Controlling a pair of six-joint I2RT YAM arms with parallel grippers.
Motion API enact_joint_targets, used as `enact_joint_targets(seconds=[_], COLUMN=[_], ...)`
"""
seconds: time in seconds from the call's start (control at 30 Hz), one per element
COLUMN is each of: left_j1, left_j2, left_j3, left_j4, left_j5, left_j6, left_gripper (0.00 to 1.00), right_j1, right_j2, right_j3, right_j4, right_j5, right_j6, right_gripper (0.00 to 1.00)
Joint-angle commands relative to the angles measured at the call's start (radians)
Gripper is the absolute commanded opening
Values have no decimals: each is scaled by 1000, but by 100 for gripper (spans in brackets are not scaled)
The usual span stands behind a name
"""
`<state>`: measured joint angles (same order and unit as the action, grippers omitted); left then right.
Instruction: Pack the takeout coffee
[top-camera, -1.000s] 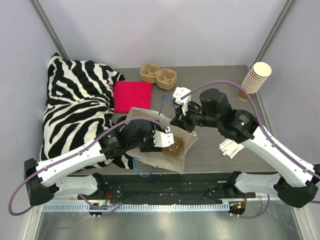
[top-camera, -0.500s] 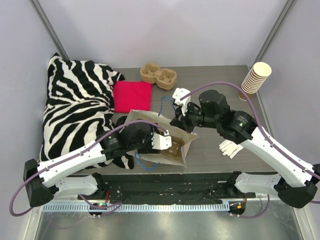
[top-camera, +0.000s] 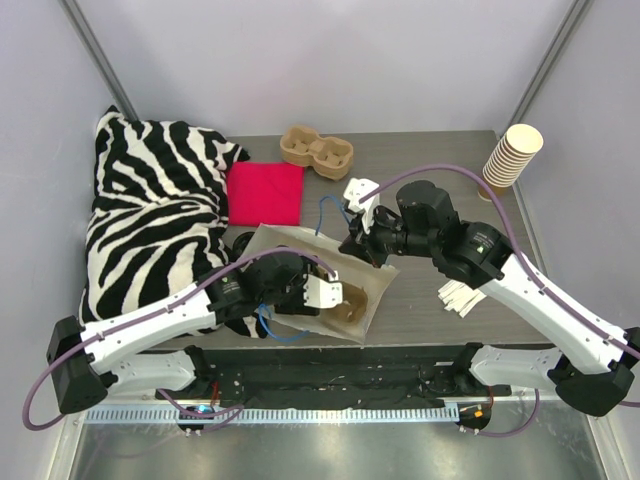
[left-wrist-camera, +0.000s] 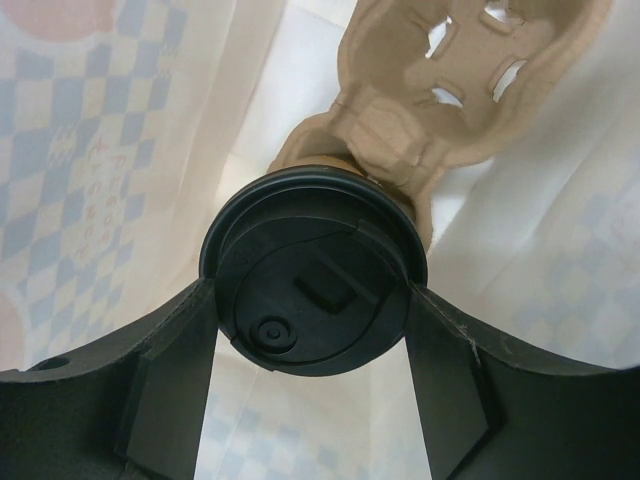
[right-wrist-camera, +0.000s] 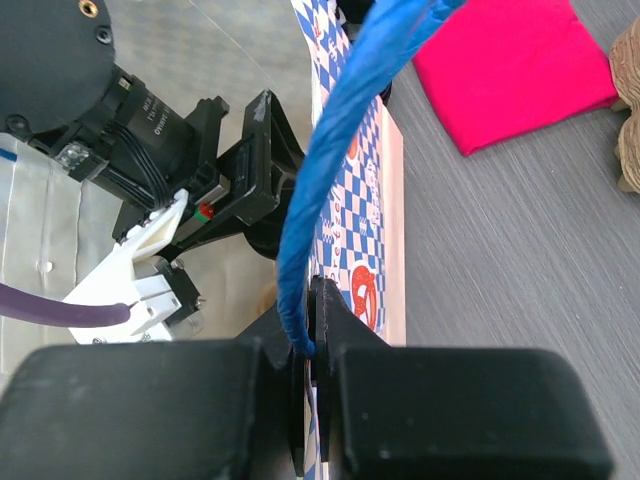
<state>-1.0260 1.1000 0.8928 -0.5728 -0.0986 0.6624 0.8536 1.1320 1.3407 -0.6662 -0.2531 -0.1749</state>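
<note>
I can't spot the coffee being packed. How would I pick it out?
Find the paper bag in the middle, beside the zebra blanket. Inside it, the left gripper holds the coffee. It is the only cup with a black lid, unlike the lidless stack far right.

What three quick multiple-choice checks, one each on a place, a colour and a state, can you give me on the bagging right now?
1. Where is the takeout coffee?
A) on the red cloth
B) inside the paper bag
C) on the cup stack

2. What colour is the bag handle?
A) blue
B) yellow
C) black

3. How is the right hand?
A) wide open
B) shut on the bag handle
C) half open, holding nothing

Answers:
1 B: the left wrist view shows its black lid between the left hand's fingers, with bag walls around.
2 A: the cord is blue in the right wrist view.
3 B: its fingers pinch that cord.
</note>
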Motion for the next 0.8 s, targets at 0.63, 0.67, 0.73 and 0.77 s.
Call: enact_joint_targets(seconds=[0.63,0.67,0.73,0.77], left_j1=[40,44,56,58], left_j2=[132,144,156,172], left_j3=[18,20,21,21], left_j4=[-48,-53,-59,-62], left_j5=[148,154,158,168], left_j6=[-50,-52,-46,-44], left_gripper=[0,0,0,0], right_j1=[7,7,7,7], right_j2=[-67,-69,-66,-64], right_j3=[-51,-51,-49,-51], right_j4=[128,126,129,131], right_j5=[-38,-37,-32,-26], right_j6=[-74,-77,-78,-80], right_gripper=[1,1,1,1])
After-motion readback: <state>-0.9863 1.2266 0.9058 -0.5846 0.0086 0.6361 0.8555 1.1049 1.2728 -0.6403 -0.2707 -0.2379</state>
